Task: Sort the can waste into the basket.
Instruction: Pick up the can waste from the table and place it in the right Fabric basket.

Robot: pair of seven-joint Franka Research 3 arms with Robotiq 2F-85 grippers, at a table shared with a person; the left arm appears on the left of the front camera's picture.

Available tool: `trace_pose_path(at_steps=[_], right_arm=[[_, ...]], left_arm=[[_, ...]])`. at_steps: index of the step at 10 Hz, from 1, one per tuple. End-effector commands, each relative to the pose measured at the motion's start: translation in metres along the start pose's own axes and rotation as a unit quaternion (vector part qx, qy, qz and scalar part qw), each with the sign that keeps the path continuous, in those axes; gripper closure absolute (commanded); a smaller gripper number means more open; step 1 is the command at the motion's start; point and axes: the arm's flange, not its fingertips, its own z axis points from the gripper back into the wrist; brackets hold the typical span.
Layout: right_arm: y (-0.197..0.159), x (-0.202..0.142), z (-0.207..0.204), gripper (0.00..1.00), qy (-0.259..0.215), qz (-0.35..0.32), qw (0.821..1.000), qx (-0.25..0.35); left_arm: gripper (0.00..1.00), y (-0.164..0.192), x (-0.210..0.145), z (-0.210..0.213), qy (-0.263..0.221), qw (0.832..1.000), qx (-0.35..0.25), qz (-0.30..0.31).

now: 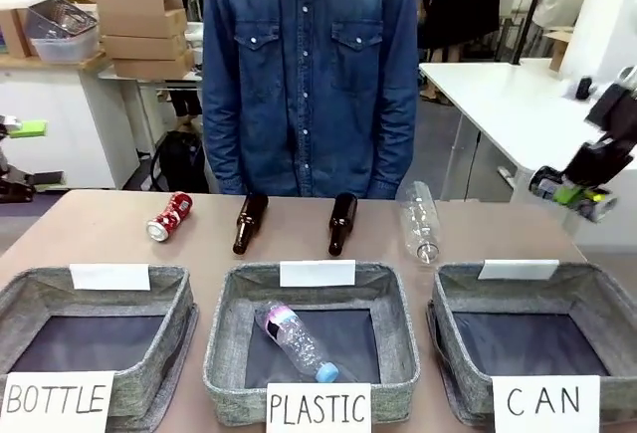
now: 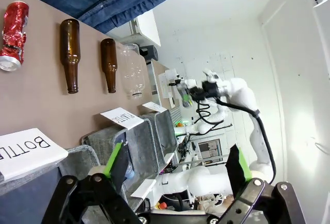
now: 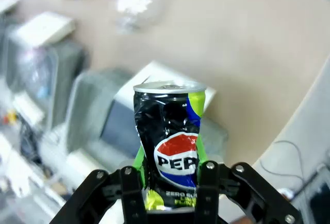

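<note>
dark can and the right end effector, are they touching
Touching. The right wrist view shows the right end effector with its green pads pressed against both sides of the dark can, clamping it.

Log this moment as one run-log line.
right gripper: shut on dark can, outside CAN basket | left gripper: open | red can: on table

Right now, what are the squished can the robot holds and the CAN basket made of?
Pepsi can, in the right gripper: thin metal, probably aluminium, with glossy black print. Its silvery rim shines and its wall is dented. CAN basket: grey woven fabric, matte, with a speckled weave, soft edges and a darker lining inside.
</note>
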Motion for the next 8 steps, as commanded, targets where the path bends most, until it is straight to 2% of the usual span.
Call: trace_pose_path(at_steps=[1,3,4,5,8], right_arm=[[0.022,-0.032,0.005,1.0,0.052,0.153,0.983,0.083],[0.054,-0.061,0.001,1.0,0.079,0.27,0.948,0.147],[0.066,-0.076,0.001,1.0,0.088,0.33,0.925,0.167],[0.068,-0.081,0.001,1.0,0.087,0.337,0.918,0.19],[0.063,-0.077,-0.004,1.0,0.084,0.324,0.917,0.215]], left_arm=[[0.0,0.0,-0.001,0.0,0.003,1.0,-0.006,-0.011],[0.0,0.0,-0.001,0.0,0.003,1.0,-0.006,-0.011],[0.0,0.0,-0.001,0.0,0.003,1.0,-0.006,-0.011],[0.0,0.0,-0.001,0.0,0.003,1.0,-0.006,-0.011],[0.0,0.0,-0.001,0.0,0.003,1.0,-0.006,-0.011]])
